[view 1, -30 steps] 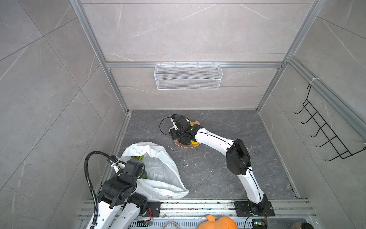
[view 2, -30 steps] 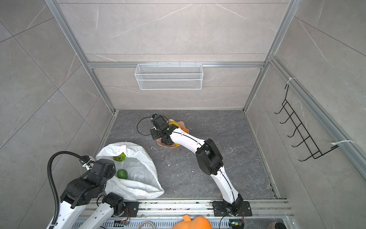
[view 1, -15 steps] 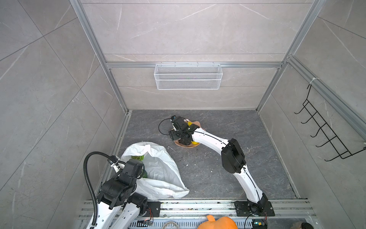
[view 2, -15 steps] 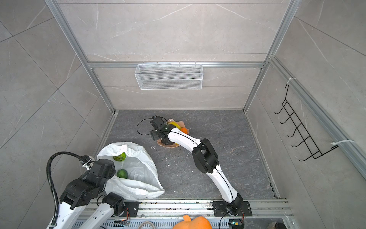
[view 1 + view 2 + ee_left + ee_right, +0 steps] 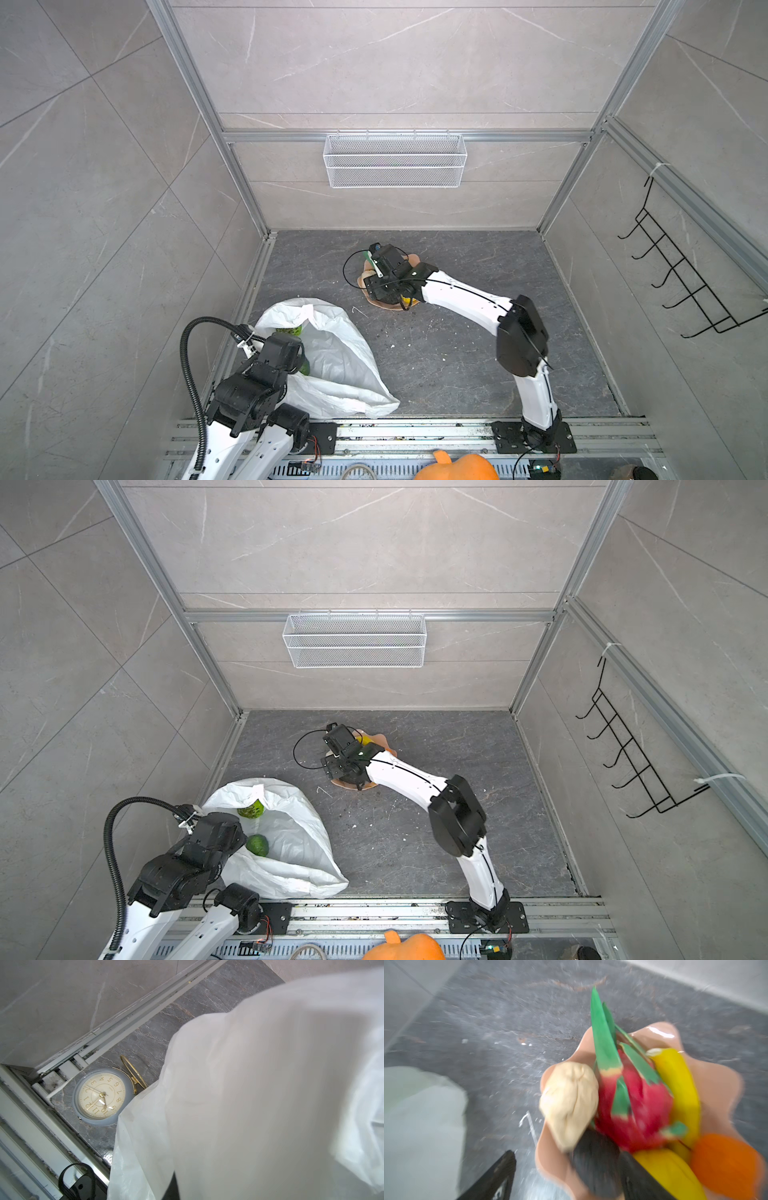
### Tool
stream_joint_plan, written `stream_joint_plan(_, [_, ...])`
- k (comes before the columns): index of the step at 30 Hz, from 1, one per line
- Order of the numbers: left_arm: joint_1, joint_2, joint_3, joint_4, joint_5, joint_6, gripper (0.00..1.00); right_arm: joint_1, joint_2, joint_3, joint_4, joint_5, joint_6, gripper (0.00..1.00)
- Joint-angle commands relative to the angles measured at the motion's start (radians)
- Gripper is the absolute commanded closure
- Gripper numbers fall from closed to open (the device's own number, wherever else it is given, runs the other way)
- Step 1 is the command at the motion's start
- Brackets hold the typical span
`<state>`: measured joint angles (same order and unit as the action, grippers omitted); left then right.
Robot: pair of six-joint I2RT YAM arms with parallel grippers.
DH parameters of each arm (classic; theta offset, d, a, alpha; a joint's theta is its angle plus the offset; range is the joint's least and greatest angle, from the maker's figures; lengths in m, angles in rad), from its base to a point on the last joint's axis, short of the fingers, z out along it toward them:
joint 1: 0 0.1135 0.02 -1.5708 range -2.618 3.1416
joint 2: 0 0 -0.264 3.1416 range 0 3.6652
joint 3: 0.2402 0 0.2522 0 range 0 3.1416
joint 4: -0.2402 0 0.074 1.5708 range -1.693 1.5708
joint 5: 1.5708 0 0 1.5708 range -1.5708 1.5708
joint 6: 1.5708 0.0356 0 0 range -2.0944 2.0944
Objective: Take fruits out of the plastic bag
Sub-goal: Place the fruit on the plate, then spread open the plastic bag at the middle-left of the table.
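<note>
The white plastic bag [image 5: 340,365] [image 5: 291,854] lies at the front left with its mouth open. Two green fruits [image 5: 251,809] [image 5: 257,845] show inside it. My left gripper [image 5: 239,839] is at the bag's near rim, shut on the film; bag film [image 5: 270,1084] hides its jaws. My right gripper [image 5: 566,1157] [image 5: 384,291] hangs open over the peach bowl [image 5: 660,1030] [image 5: 353,786]. A black fruit [image 5: 596,1159] lies in the bowl between its fingers. Beside it are a beige fruit [image 5: 571,1101], a dragon fruit [image 5: 637,1109], a banana [image 5: 675,1084], a lemon [image 5: 664,1167] and an orange [image 5: 726,1167].
A grey clock [image 5: 101,1097] lies on the floor between the bag and the left wall rail. An orange pumpkin [image 5: 457,467] sits beyond the front rail. A wire basket [image 5: 395,160] hangs on the back wall and a black hook rack [image 5: 681,282] on the right wall.
The right arm's elbow swung left and then back right while its gripper stayed over the bowl. The left arm and the bag have not moved.
</note>
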<state>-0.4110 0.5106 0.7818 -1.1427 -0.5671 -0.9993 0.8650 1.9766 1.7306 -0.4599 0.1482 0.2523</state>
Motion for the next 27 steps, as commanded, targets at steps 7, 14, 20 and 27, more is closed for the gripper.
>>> stream_joint_plan(7, [-0.003, 0.024, -0.036, 0.015, 0.213, -0.045, 1.0, 0.32, -0.39, -0.352, 0.125, -0.039, 0.12, 0.34])
stream_joint_plan(14, [-0.005, 0.075, -0.016, -0.022, 0.318, -0.04, 1.0, 0.496, -0.305, -0.39, 0.194, -0.092, 0.195, 0.43])
stream_joint_plan(20, [-0.005, 0.073, -0.046, -0.025, 0.396, -0.061, 1.0, 0.442, -0.189, -0.343, 0.196, -0.071, 0.194, 0.46])
stream_joint_plan(27, [-0.012, 0.144, -0.05, -0.035, 0.448, -0.048, 1.0, 0.392, -0.001, -0.23, 0.2, -0.186, 0.159, 0.47])
